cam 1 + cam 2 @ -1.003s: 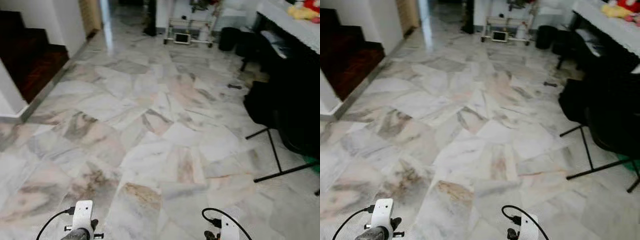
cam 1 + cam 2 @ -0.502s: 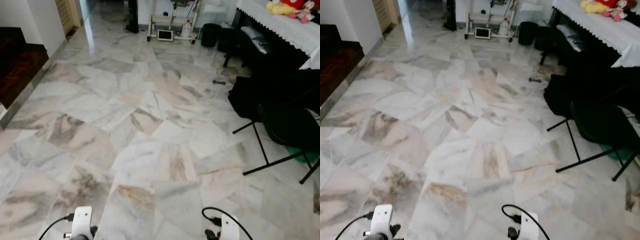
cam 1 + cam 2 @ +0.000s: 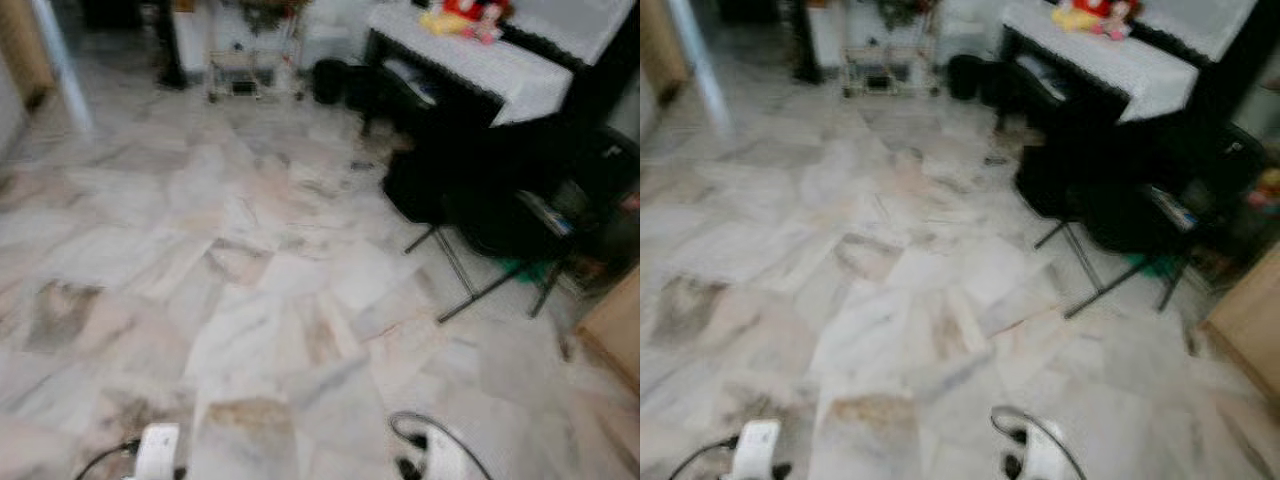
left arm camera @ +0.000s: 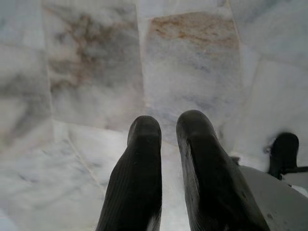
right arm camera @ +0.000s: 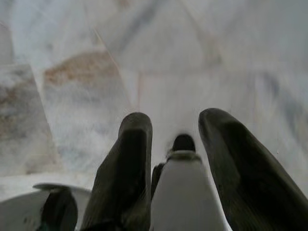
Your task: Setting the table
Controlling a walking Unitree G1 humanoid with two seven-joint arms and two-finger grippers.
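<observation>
Both arms hang low in front of the body, and only the white wrist parts show at the lower edge of the head views. The left end effector (image 4: pixel 166 130) points down at the marble floor (image 3: pixel 250 260); its two black fingers (image 4: pixel 139 159) are nearly together with only a thin gap, and nothing is between them. The right end effector (image 5: pixel 175 127) also points at the floor, with its fingers (image 5: pixel 127 154) spread apart and released, holding nothing. A white part of the robot's own body lies behind that gap.

Far on the right stands a dark desk (image 3: pixel 480 75) covered with a white cloth (image 3: pixel 470 60), and on it lie soft toys (image 3: pixel 460 18) in yellow and red. Before it is a black folding chair (image 3: pixel 470 215). No tableware can be made out; the head pictures are blurred.

Compared with half a second ago, the whole scene has shifted to the left: the desk and the chair are now nearer the middle, the dark stairs have gone out of view, and a light wooden piece (image 3: pixel 610 325) has come in at the right edge. This is the camera turning; the arms keep the same hanging pose.
</observation>
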